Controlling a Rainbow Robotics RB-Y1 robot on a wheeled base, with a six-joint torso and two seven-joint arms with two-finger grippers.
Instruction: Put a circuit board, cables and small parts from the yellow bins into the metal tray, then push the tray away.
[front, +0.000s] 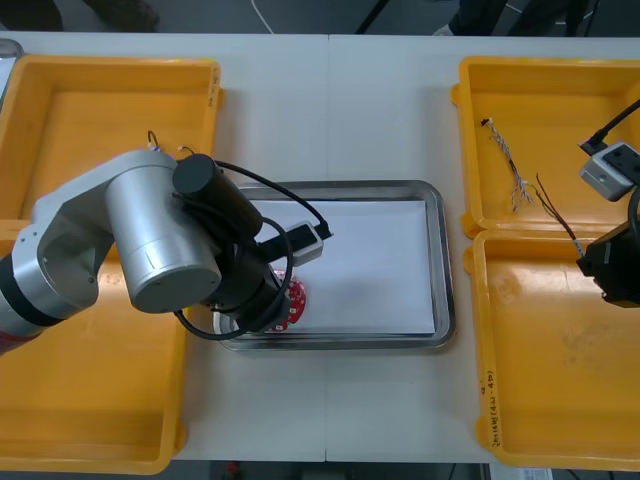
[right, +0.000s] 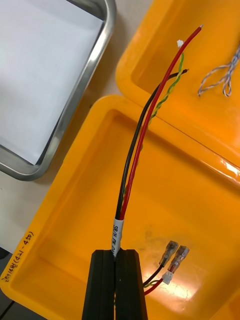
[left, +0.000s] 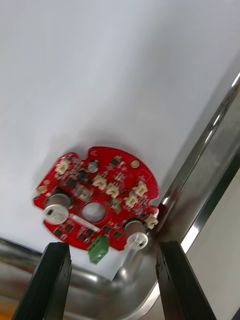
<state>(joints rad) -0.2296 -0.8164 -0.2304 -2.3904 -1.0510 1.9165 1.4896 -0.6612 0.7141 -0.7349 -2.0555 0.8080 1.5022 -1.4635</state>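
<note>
A round red circuit board (left: 97, 205) lies on the white inside of the metal tray (front: 441, 262), close to its near left corner. My left gripper (left: 114, 280) hangs open just above the board, one finger on either side, not touching it. In the front view the board (front: 291, 305) peeks out from under the left arm. My right gripper (right: 115, 255) is shut on a bundle of red, black and yellow-green cables (right: 137, 135) and holds it above the near right yellow bin (right: 165, 200). The right gripper (front: 606, 266) is at the table's right edge.
A twisted blue and white cable (front: 512, 168) lies in the far right bin (front: 560, 95). The two left bins (front: 90, 400) flank the left arm. The tray's rim (left: 205, 155) runs right beside the board. Bare table lies beyond the tray.
</note>
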